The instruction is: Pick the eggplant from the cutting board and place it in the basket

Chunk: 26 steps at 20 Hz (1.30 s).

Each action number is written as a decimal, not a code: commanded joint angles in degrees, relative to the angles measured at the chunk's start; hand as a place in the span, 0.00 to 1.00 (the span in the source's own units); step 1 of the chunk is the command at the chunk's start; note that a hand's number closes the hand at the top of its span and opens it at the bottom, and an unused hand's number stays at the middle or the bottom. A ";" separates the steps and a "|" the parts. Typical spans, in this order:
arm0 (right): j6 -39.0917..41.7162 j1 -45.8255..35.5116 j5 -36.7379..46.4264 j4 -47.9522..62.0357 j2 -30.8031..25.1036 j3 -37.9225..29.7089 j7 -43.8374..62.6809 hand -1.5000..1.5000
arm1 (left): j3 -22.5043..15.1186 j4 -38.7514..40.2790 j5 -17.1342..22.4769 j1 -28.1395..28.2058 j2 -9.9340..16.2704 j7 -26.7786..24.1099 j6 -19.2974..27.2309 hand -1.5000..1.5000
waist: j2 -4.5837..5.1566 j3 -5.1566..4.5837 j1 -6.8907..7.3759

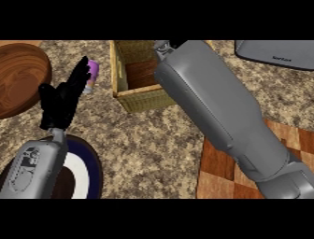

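The wicker basket (138, 95) stands at the top middle of the counter, and its wooden floor shows inside. My right forearm (215, 107) reaches from the lower right, up over the basket's right side. Only a dark sliver of my right hand (179, 44) shows at the top edge, above the basket. The eggplant shows nowhere; what the hand holds is hidden. The checkered cutting board (308, 144) lies at the lower right, partly under the forearm, with nothing visible on it. My left hand (61, 100) rests open at the left, fingers straight up.
A large wooden bowl (11, 79) sits at the far left. A dark blue plate (87, 170) lies under my left forearm. A small pink-purple object (93, 74) stands behind my left hand's fingers. A grey appliance (284, 53) occupies the top right corner.
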 commanded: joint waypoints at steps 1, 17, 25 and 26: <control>-2.04 -5.69 3.04 7.42 0.30 -2.80 11.53 1.00 | 0.12 0.45 0.01 -0.03 -0.19 -0.80 0.11 0.50 | 0.41 -0.08 -0.40; -1.34 -16.99 4.18 29.91 0.30 -9.24 17.38 1.00 | 0.28 1.39 -0.83 -0.36 -0.91 -1.29 1.61 0.50 | 0.72 0.18 -1.97; -5.46 -18.72 2.02 36.02 0.30 -11.06 16.96 1.00 | 1.59 1.31 0.08 0.19 -0.13 -1.27 1.23 0.50 | 0.32 0.30 -2.58; -5.26 -19.97 1.55 36.48 0.30 -11.86 16.79 1.00 | 1.60 1.14 -0.39 0.41 -0.36 -1.37 2.03 0.50 | 0.22 0.34 -2.98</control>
